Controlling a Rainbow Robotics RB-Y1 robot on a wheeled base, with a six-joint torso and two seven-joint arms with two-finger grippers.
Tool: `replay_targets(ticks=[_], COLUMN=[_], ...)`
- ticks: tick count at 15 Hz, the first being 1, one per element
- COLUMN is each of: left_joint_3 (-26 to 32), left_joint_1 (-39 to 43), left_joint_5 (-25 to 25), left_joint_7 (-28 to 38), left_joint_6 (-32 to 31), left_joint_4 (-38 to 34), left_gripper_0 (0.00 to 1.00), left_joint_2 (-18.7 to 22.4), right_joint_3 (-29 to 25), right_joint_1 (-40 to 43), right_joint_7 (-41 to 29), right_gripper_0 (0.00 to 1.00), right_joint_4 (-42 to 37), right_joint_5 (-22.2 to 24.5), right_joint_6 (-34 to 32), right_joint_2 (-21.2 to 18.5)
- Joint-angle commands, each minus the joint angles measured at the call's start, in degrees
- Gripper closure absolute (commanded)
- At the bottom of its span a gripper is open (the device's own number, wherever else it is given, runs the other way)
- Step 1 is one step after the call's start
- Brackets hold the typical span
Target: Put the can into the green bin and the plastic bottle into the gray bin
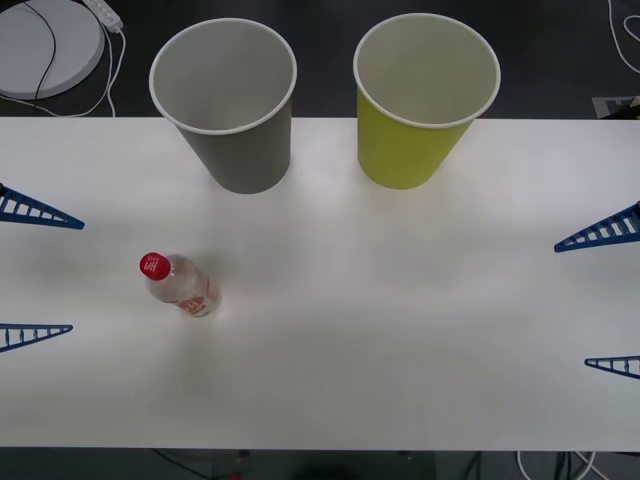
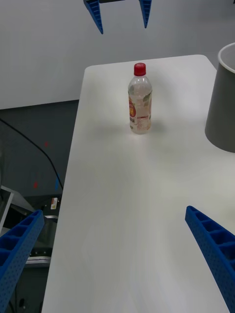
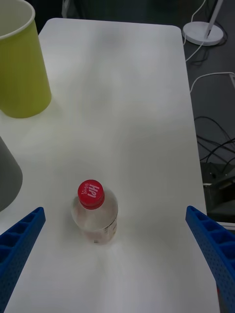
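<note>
— Two grippers, you'll notice, both with blue ribbed fingers spread wide and gripping nothing: the left gripper (image 1: 35,275) sits at the table's left edge, the right gripper (image 1: 605,298) at its right edge. Seen from the right wrist, the right gripper (image 2: 117,264) has its fingers apart at the corners, and the left gripper (image 2: 120,12) hangs far across the table, equally splayed.

— And how many task things do you count?

— Three. One plastic bottle (image 1: 180,285), nearest you, standing upright on the white table (image 1: 400,330) toward the left side, well short of the bins. It's small, clear and rounded, with a smooth red screw cap bearing white lettering and an orange-red label round its body. The left wrist view has the plastic bottle (image 3: 95,212) between the left gripper (image 3: 117,259) fingers' lines, untouched.

— Farther back?

— Two bins, side by side at the far edge, apart from each other. The gray bin (image 1: 235,140) stands on the left, the green bin (image 1: 415,140) on the right. Both are tapered like big paper cups, matte-walled, with thin white rims and pale insides.

— No can?

— You can't make one out on the table.
</note>
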Motion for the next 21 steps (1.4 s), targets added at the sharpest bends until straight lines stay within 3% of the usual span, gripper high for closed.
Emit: replay_targets(ticks=[1, 12, 17, 21], left_joint_3=[0.0, -0.62, -0.7, -1.23], left_joint_1=[0.0, 1.05, 1.23, 1.32], left_joint_5=[0.0, 0.53, 0.44, 0.44], left_joint_7=[0.0, -1.76, -8.0, -11.43], left_joint_6=[0.0, -0.26, -2.72, -5.8], left_joint_4=[0.0, 4.92, 9.76, 13.62], left_gripper_0=[0.0, 0.0, 0.0, 0.0], left_joint_2=[0.0, -0.97, -1.14, -4.75], right_joint_3=[0.0, 0.0, 0.0, 0.0], right_joint_1=[0.0, 0.0, 0.0, 0.0], right_joint_7=[0.0, 0.0, 0.0, 0.0], right_gripper_0=[0.0, 0.0, 0.0, 0.0], right_joint_4=[0.0, 0.0, 0.0, 0.0], right_joint_5=[0.0, 0.0, 0.0, 0.0], right_joint_6=[0.0, 0.0, 0.0, 0.0], right_joint_2=[0.0, 0.0, 0.0, 0.0])
